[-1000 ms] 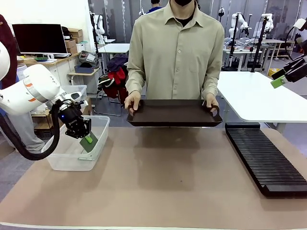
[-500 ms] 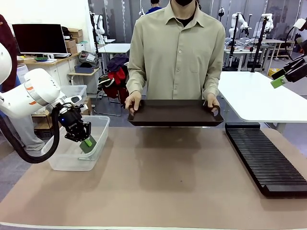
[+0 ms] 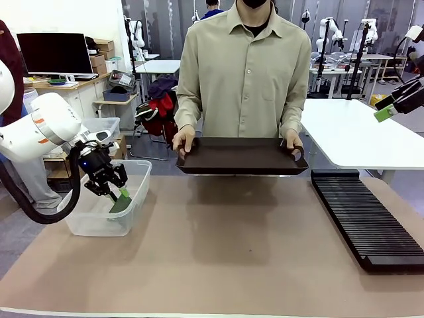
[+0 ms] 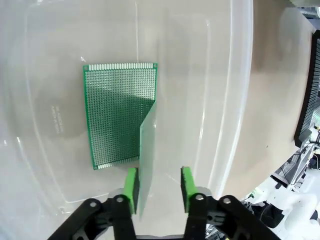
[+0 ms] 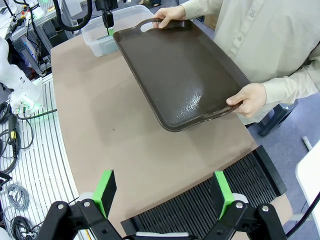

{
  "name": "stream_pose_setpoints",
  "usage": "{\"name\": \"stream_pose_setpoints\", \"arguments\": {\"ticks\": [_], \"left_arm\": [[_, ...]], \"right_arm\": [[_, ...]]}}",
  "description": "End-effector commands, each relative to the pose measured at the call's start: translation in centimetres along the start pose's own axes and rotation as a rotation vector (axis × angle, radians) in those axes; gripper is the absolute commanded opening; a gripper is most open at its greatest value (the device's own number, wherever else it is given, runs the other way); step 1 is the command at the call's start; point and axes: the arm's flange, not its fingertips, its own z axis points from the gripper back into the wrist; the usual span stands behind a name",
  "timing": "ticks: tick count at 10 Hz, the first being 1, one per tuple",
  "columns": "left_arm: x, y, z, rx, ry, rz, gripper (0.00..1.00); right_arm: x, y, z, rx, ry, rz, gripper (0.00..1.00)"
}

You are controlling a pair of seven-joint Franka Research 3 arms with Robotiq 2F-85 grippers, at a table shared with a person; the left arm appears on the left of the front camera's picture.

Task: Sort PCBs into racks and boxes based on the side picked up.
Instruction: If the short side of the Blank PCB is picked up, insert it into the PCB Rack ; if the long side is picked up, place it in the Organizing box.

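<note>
My left gripper [image 3: 111, 185] hangs just inside the clear box [image 3: 89, 222] at the table's left, jaws open. In the left wrist view, one green PCB [image 4: 120, 112] lies flat on the box floor. A second PCB [image 4: 146, 150] stands on edge between my left gripper's [image 4: 159, 185] fingers, close against one green pad [image 4: 131, 186] and clear of the other. From the front it shows as a tilted green board [image 3: 121, 203]. My right gripper [image 3: 387, 109] hovers high at the far right, open and empty, above the black slotted rack [image 3: 368, 218]. The right gripper [image 5: 164, 192] looks down on the rack [image 5: 200, 210].
A person stands at the far side, both hands holding a dark brown tray [image 3: 242, 156] level above the table's far edge. The tan tabletop [image 3: 225, 252] lies between box and rack. A white table [image 3: 358, 129] stands behind at the right.
My left gripper's jaws have opened and let go of the PCB, which now leans loose in the box. The gripper has shifted slightly down and left. The right arm and tray are unmoved.
</note>
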Motion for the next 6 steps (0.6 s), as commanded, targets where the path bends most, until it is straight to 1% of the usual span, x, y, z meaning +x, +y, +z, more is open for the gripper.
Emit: {"name": "stream_pose_setpoints", "arguments": {"ticks": [1, 2, 3, 4, 6], "left_arm": [[0.0, -0.1, 1.4, 0.04, -0.028, 0.019, 0.67], [0.0, -0.3, 2.1, 0.044, -0.032, 0.012, 0.82], [-0.1, -0.6, 2.6, 0.052, -0.036, 0.007, 0.86], [-0.1, -0.7, 3.2, 0.065, -0.041, -0.008, 1.0], [-0.3, -2.2, 4.9, 0.088, -0.092, -0.074, 1.0]], "right_arm": [[0.0, 0.0, -0.1, 0.019, -0.017, 0.01, 1.0], [0.0, 0.0, -0.1, 0.019, -0.017, 0.01, 1.0], [0.0, 0.0, -0.1, 0.019, -0.017, 0.01, 1.0], [0.0, 0.0, -0.1, 0.019, -0.017, 0.01, 1.0], [0.0, 0.0, -0.1, 0.019, -0.017, 0.01, 1.0]]}}
